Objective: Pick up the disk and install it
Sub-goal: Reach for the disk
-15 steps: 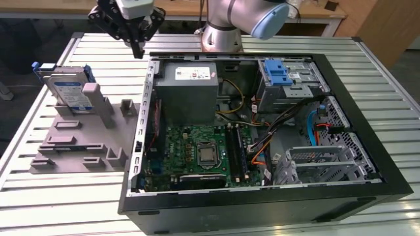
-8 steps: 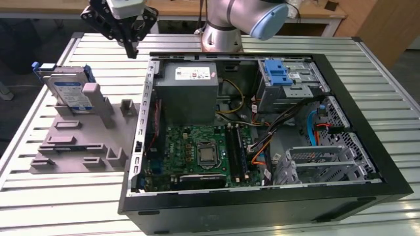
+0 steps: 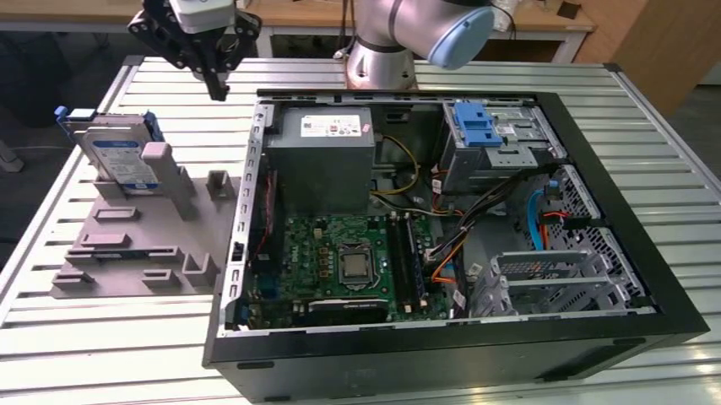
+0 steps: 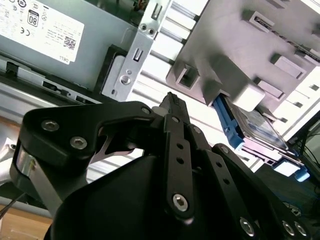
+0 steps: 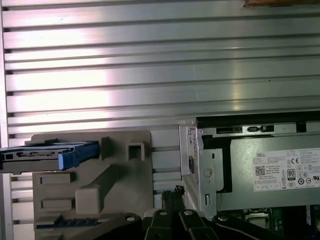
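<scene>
Disk (image 3: pixel 116 156) stands on edge in a grey holder (image 3: pixel 135 253) on the slatted table (image 3: pixel 113 354), at the exterior view's left of the open computer case (image 3: pixel 451 354), its white-and-blue label facing out. The gripper (image 3: pixel 214 87) hangs above, well apart from it, fingers pressed together on nothing. In the second wrist view the power supply (image 4: pixel 45 45) bears a white printed label. In the first wrist view the disk shows edge-on in the holder

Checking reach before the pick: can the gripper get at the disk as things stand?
Probably yes. The disk stands on edge in the grey holder, top exposed; the shut gripper hangs above, off to one side, nothing between them.
</scene>
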Motion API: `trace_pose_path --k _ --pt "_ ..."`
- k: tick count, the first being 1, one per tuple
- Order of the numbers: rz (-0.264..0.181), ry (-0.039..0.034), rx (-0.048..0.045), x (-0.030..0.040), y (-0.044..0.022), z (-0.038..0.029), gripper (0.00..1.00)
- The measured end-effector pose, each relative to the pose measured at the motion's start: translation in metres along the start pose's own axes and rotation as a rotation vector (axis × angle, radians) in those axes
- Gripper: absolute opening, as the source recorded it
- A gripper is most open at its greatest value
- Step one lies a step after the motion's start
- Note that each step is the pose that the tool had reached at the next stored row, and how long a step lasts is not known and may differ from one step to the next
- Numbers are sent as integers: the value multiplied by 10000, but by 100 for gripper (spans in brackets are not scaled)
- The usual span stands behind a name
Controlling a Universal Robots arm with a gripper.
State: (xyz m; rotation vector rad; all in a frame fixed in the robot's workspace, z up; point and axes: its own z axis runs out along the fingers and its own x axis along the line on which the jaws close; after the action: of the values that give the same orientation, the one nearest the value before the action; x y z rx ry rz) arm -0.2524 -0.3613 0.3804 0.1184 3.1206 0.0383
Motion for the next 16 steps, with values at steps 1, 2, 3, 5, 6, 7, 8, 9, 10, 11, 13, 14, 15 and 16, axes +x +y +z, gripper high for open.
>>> trace_pose_path --k 1,2,3,5,6,7,8,9,10,11,13,14,15,16 --pt "-1 0 -1 25 0 1 12" --pt "0 -1 -1 53 3 3 12" --pt "1 -1 -1 79 6 3 12" --pt "1 -1 -1 128 13 4 12" --pt "0 0 0 152 17 5 12" --pt "0 0 -1 175 20 6 12" --pt "-1 0 0 202 24 6 12" --pt "-1 0 0 228 28 7 12" --pt "1 0 0 255 33 8 12" --pt "1 0 -1 281 39 9 12" --pt "0 0 0 334 54 12 12" --pt "-1 -1 1 360 63 13 12" --pt "-1 0 1 388 74 14 12" --pt "1 0 3 416 87 16 12"
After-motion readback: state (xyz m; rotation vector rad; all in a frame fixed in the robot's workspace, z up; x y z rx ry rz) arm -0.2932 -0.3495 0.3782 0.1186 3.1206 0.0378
